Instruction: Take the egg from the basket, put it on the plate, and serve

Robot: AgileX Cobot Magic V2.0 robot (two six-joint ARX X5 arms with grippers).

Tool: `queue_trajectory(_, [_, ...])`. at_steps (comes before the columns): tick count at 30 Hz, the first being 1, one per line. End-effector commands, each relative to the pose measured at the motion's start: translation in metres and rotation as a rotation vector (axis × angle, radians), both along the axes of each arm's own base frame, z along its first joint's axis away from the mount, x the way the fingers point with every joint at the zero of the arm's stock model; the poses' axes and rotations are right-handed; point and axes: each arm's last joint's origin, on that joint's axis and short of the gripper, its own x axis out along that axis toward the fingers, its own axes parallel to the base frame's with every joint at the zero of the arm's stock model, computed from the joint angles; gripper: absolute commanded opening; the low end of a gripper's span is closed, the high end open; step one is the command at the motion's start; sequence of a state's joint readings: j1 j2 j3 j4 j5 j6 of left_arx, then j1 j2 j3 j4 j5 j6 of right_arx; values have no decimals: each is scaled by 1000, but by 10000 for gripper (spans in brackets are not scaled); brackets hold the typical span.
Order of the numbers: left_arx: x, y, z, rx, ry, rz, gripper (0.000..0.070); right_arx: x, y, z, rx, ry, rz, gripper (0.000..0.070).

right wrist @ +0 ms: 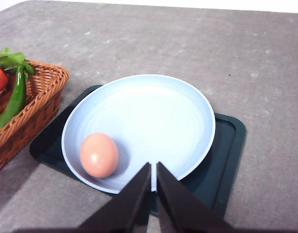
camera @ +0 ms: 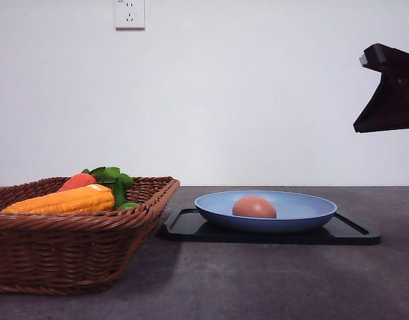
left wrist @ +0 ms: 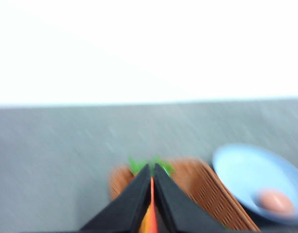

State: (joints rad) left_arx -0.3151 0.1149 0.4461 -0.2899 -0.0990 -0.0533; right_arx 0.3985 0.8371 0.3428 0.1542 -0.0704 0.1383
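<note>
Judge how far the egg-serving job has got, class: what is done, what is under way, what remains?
Done: the egg lies in the plate, out of the basket. Under way: nothing is held; the right gripper is shut and empty up to the right of the plate. Left: serving, probably moving the plate off its tray.

I see a matte, smooth egg [right wrist: 98, 155] on a smooth blue plate [right wrist: 178, 97], a rough woven wicker basket [camera: 71, 257], a speckled matte grey table [right wrist: 265, 63]

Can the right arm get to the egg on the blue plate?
Probably yes. The egg lies uncovered in the plate, and the right gripper, shut, hangs higher up to the right of the plate with nothing in between.
</note>
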Motion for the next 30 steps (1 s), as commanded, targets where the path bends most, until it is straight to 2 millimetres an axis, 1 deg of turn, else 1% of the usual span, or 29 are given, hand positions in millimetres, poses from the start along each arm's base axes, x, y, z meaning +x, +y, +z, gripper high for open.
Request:
queue_trajectory(1, [3,2,-12,48,-23,38,0,1,1,3,13,-8,-2,0])
queue_trajectory(5, [12,6,-45,44,-49,124,0,1,1,3,13,-9,-2,0])
queue_trajectory(7, [18,7,-63,42,-17,150,0,1,1,3,14,-10,-2,0])
queue_trajectory(10, [25,9,-88,62,75,178,0,1,1,3,16,-15,-2,0])
queue_trajectory(13, [28,10,-107,79,154,193,0,2,1,5,22,-28,-2,0])
queue_trajectory(16, [30,10,-120,91,213,195,0,2,2,5,25,-36,-3,0])
queue_trajectory(19, [31,10,-126,94,225,195,0,2,2,5,25,-36,-2,0])
queue_trajectory(30, [32,10,-126,89,202,197,0,2,2,5,25,-36,-2,0])
